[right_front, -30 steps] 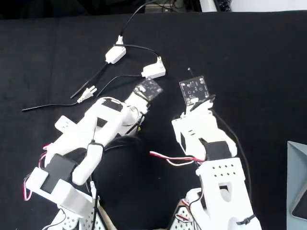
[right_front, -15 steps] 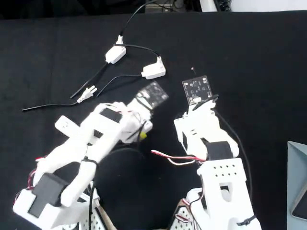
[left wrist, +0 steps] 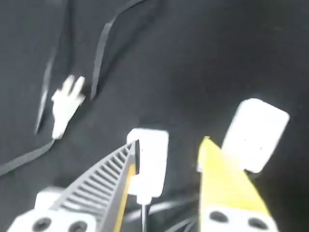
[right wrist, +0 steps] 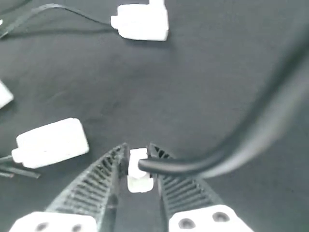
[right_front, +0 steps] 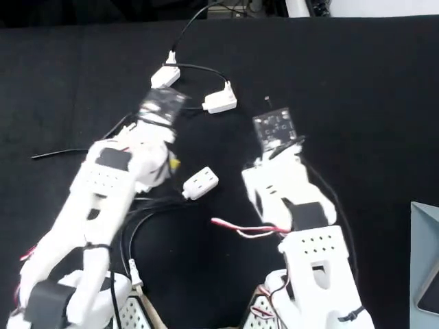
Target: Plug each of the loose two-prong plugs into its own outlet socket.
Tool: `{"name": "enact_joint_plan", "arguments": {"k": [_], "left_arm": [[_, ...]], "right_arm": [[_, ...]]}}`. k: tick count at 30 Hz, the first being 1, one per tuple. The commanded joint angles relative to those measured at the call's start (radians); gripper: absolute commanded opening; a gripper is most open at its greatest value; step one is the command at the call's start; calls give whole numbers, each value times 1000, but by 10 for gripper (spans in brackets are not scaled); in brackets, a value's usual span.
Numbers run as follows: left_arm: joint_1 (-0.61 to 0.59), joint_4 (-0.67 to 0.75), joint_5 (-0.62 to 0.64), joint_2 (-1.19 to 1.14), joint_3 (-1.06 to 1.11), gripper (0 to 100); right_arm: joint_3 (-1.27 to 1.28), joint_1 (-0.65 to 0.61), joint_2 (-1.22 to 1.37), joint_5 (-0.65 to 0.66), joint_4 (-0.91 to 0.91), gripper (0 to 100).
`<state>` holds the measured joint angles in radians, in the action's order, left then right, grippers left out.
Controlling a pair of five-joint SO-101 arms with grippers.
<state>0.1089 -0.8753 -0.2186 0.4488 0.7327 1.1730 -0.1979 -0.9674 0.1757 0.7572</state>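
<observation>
Black cloth covers the table, and white cord fittings lie scattered left of centre near the top of the high view. An upper white block sits nearest the top edge with a dark cord leaving its far end. A lower white block lies just to its lower right. A white outlet socket lies near the middle of the frame, between the two arms.

The left arm runs from the lower left corner up to just below the upper white block. In its wrist view the left gripper stands wide apart, one finger grey and ribbed, the other yellow. A white fitting lies on the cloth just inside the grey finger. A loose two-prong plug lies at the left of that frame, well apart from both fingers.

The right arm comes up from the bottom edge, right of centre. The right gripper is drawn narrow around a small white plug. A black cord crosses over that gripper toward the right edge.
</observation>
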Motion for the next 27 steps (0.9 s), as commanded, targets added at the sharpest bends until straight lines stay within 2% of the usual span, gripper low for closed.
{"name": "enact_joint_plan", "arguments": {"k": [1,5,11,19,27], "left_arm": [[-70,-77,115,71,13,155],[-171,-40,210,100,96,148],[-271,109,278,109,206,148],[-282,118,282,110,209,145],[-286,118,282,110,205,145]], "right_arm": [[19,-83,4,-11,-84,12],[24,-170,4,-49,-104,12],[35,-276,5,-49,-163,12],[12,-287,232,-43,-321,12],[-82,-285,418,-43,-345,12]]}}
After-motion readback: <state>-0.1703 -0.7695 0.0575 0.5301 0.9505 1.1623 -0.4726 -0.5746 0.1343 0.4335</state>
